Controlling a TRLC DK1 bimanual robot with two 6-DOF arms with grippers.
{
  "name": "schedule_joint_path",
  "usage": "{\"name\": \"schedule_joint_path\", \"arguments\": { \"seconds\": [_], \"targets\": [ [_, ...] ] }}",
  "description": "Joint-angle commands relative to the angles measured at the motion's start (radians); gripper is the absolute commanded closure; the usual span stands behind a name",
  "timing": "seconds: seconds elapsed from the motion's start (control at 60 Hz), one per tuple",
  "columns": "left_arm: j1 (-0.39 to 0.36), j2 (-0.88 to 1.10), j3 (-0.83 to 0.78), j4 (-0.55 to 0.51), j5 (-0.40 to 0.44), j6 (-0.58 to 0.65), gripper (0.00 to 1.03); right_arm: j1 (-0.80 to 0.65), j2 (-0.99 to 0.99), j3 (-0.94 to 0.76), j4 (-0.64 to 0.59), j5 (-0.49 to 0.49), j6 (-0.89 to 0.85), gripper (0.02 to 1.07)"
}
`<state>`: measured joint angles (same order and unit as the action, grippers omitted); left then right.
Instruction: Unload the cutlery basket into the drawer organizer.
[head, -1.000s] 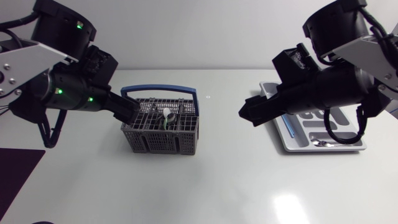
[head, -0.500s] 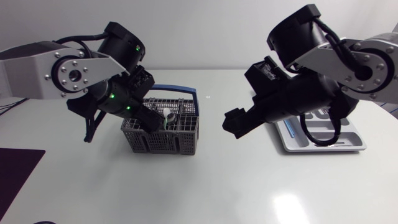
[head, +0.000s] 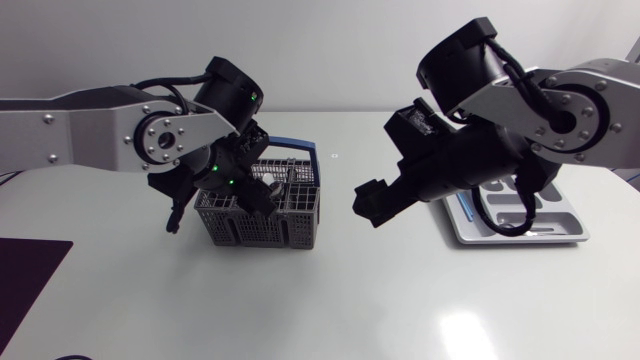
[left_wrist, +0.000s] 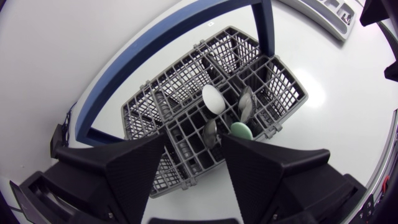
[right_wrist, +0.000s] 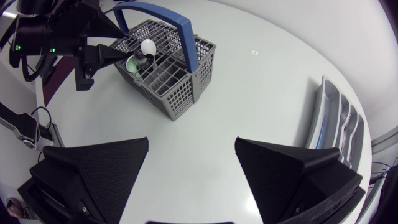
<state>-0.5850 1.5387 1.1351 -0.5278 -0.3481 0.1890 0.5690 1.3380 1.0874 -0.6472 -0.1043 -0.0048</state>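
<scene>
Though dark markings show on the floor of the drawer organizer (head: 562, 226) at the table's right edge, they are too small and too covered by the right arm (head: 520, 95) to read. At the near left corner of the table (head: 330, 300), a dark patch (head: 30, 275) is cut off by the view's edge.

The left arm (head: 90, 135) comes in over the left side and bends down onto the cutlery basket (head: 262, 230). The basket stands left of the table's middle, with bare white surface on all sides. The left gripper (left_wrist: 194, 142) hangs over the basket's near compartments with its fingers spread wide, gripping nothing. From above it hides much of the basket's inside.

Ahead of its tips, in the middle cells, stand a white spoon (left_wrist: 212, 98), a green spoon (left_wrist: 239, 129) and two metal spoons (left_wrist: 246, 102). Their bowls are up and their handles are hidden in the grid. Whether the nearer metal bowl touches a finger cannot be told. The blue handle (left_wrist: 155, 59) arches across the basket beyond the spoons.

A wide stretch of open table lies between basket and organizer. Over it, right of the basket and apart from it, hovers the right gripper (right_wrist: 192, 142), fingers spread, nothing between them. The organizer's long compartments lie partly under the right arm. A light-blue strip (head: 464, 208) shows in the leftmost one, too small to identify.
</scene>
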Motion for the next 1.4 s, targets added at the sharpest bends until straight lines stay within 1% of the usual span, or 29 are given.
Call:
{"name": "schedule_joint_path", "arguments": {
  "seconds": [0.0,0.083,0.217,0.283,0.4,0.45,0.5,0.567,0.633,0.667,0.717,0.733,0.75,0.783,1.1,1.383],
  "targets": [
    [-0.009,0.032,0.015,0.011,-0.017,0.026,0.57,0.015,0.027,-0.014,0.011,0.006,-0.014,0.07],
    [-0.013,0.043,0.011,0.015,-0.019,0.024,0.65,0.022,0.032,-0.02,0.018,0.014,-0.014,0.07],
    [-0.015,0.049,0.011,0.028,-0.019,0.023,0.66,0.023,0.035,-0.023,0.02,0.014,-0.015,0.07],
    [-0.015,0.058,0.012,0.034,-0.019,0.021,0.7,0.023,0.033,-0.024,0.02,0.014,-0.015,0.07],
    [-0.016,0.07,0.008,0.045,-0.019,0.018,0.72,0.023,0.033,-0.03,0.02,0.014,-0.015,0.07],
    [-0.018,0.075,0.008,0.046,-0.019,0.017,0.76,0.025,0.033,-0.034,0.02,0.014,-0.015,0.07],
    [-0.018,0.078,0.006,0.046,-0.019,0.017,0.76,0.025,0.032,-0.037,0.021,0.015,-0.015,0.07],
    [-0.019,0.081,0.005,0.049,-0.019,0.012,0.8,0.025,0.029,-0.038,0.021,0.015,-0.015,0.07],
    [-0.024,0.083,0.002,0.052,-0.019,0.01,0.81,0.026,0.027,-0.041,0.021,0.015,-0.015,0.07],
    [-0.03,0.084,-0.003,0.057,-0.02,0.009,0.88,0.028,0.027,-0.043,0.021,0.015,-0.015,0.07],
    [-0.035,0.086,-0.006,0.058,-0.02,0.007,0.91,0.029,0.026,-0.046,0.023,0.017,-0.015,0.07],
    [-0.036,0.086,-0.008,0.065,-0.02,0.006,0.95,0.031,0.024,-0.047,0.023,0.018,-0.015,0.07],
    [-0.036,0.086,-0.008,0.065,-0.02,0.006,0.95,0.031,0.024,-0.049,0.023,0.02,-0.015,0.07],
    [-0.038,0.087,-0.011,0.071,-0.02,0.006,0.99,0.031,0.021,-0.052,0.024,0.02,-0.015,0.07],
    [-0.044,0.095,-0.021,0.071,-0.043,0.007,0.99,0.031,0.009,-0.067,0.026,0.025,-0.015,0.07],
    [-0.062,0.0,-0.024,0.071,-0.117,0.026,0.99,0.043,0.007,-0.081,0.031,0.031,-0.02,0.07]
  ]
}}
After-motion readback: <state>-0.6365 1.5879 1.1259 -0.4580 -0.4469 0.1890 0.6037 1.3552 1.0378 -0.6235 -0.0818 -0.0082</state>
